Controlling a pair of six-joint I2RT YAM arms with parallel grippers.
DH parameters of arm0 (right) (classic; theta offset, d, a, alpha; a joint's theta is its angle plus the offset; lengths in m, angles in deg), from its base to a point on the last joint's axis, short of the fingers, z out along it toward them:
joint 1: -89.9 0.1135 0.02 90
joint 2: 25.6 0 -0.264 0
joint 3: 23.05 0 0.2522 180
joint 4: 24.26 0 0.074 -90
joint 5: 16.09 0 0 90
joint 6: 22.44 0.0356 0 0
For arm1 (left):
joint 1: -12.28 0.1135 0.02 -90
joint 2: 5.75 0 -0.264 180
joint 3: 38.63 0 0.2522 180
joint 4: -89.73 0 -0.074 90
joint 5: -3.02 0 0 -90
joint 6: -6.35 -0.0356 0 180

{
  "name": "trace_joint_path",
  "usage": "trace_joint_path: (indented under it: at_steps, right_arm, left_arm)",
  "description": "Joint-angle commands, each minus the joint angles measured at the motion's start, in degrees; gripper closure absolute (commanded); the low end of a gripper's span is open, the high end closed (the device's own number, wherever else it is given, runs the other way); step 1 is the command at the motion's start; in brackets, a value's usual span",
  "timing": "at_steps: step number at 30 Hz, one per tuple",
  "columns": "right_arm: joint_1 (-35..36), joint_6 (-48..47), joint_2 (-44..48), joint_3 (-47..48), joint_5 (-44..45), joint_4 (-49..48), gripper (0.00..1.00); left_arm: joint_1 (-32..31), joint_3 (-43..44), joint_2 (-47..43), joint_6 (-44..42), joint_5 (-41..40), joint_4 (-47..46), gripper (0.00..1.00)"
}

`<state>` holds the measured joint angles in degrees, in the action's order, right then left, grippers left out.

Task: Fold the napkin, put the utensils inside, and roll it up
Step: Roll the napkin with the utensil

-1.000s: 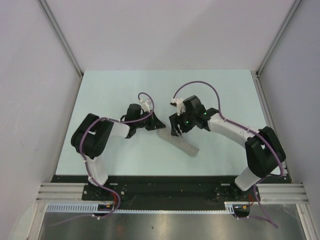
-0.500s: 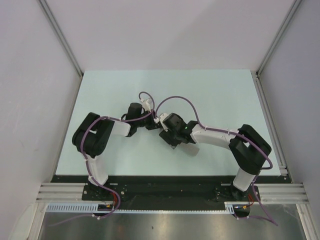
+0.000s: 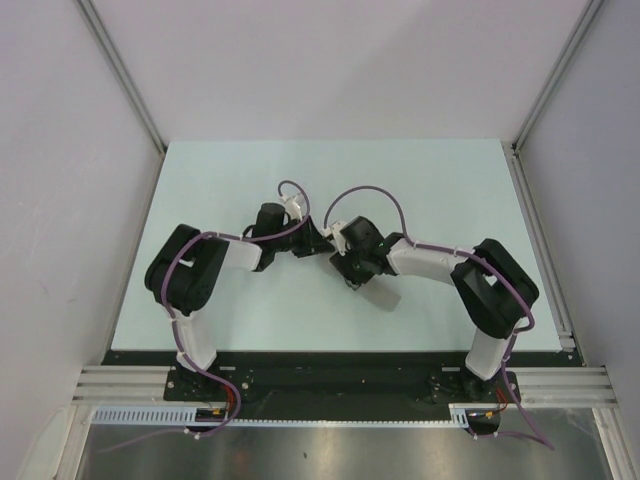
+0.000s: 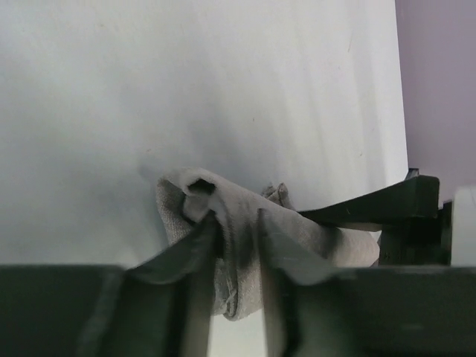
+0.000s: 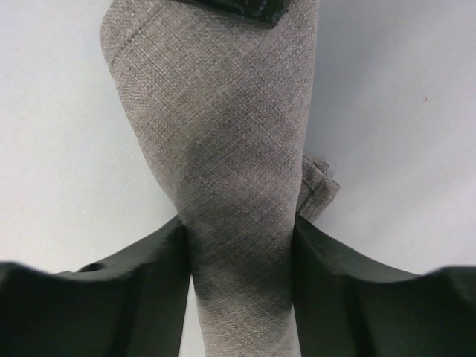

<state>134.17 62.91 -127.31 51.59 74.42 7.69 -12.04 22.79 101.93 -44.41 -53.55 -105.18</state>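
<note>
One napkin (image 3: 378, 293), grey-beige, plain weave, rolled into a narrow bundle. It lies slantwise near the middle of the desk (image 3: 450, 190), a little toward the near edge, with its free end pointing to the near right corner.

Two grippers on it:
- Left gripper (image 3: 320, 245): narrow, fingers (image 4: 195, 249) pinching a crumpled end of the cloth (a small dark opening shows in the fold just above them).
- Right gripper (image 3: 351, 273): fingers (image 5: 160, 275) pressed against both sides of the roll, holding it across its width. A hemmed corner sticks out just beside one finger.

Both arms meet over the bundle, wrists near each other. Pale grey walls (image 3: 60, 150) stand along the desk's left, right and far edges.
</note>
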Motion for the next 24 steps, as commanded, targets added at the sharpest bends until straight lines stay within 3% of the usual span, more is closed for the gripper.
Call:
trace_joint_path:
  at_steps: [1, 2, 5, 8, 14, 21, 24]
  right_arm:
    - [-6.2, 2.3, -1.6, -0.6, -16.1, -0.3, 0.53]
    - [-7.2, 2.5, -2.2, -0.7, -21.6, -0.3, 0.54]
    - [-10.5, 3.3, -3.9, -0.7, -30.4, -0.1, 0.58]
    - [-13.2, 4.4, -6.1, -0.4, -36.7, -0.1, 0.58]
    - [-17.0, 7.6, -10.0, -0.3, -46.6, -2.9, 0.58]
    - [-18.4, 8.0, -11.8, -0.2, -47.7, -3.8, 0.59]
    - [-18.6, 7.9, -11.4, -0.1, -47.0, -3.3, 0.59]
  left_arm:
    - [0.1, 2.3, -1.8, 0.9, 0.0, -1.7, 0.58]
    - [0.4, 2.3, -2.6, 0.8, -0.5, -1.7, 0.48]
    - [1.5, 2.3, -4.7, 0.0, -1.7, -0.9, 0.36]
    - [1.9, 2.2, -6.2, -2.0, -1.8, 0.4, 0.32]
    - [1.6, 0.6, -6.0, -3.4, 1.2, -0.6, 0.31]
    - [0.1, 0.1, -3.4, -3.3, 2.5, -1.4, 0.33]
    - [-1.2, 0.7, -2.4, -3.1, 3.0, -1.7, 0.41]
